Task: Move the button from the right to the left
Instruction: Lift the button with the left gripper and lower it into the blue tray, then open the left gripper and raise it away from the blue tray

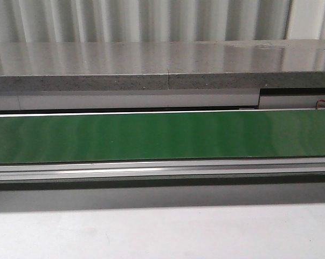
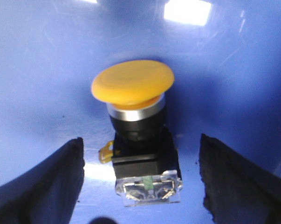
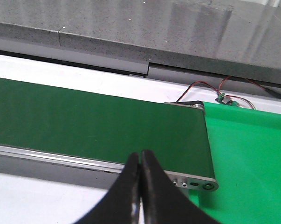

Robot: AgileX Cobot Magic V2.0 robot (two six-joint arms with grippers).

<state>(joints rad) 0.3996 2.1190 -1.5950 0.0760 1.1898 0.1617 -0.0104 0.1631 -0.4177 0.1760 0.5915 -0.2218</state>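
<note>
I see the button (image 2: 135, 135) at the centre of the left wrist picture, lying on a blue surface (image 2: 37, 70) between the spread fingers of my left gripper (image 2: 140, 186), untouched. My right gripper (image 3: 140, 186) is closed on nothing, near the green belt (image 3: 84, 121).

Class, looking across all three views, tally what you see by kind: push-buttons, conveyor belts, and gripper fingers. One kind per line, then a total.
Push-buttons: 1, the button
Conveyor belts: 1, the green belt
Gripper fingers: 4, two on the left gripper, two on the right gripper
Total: 6
</note>
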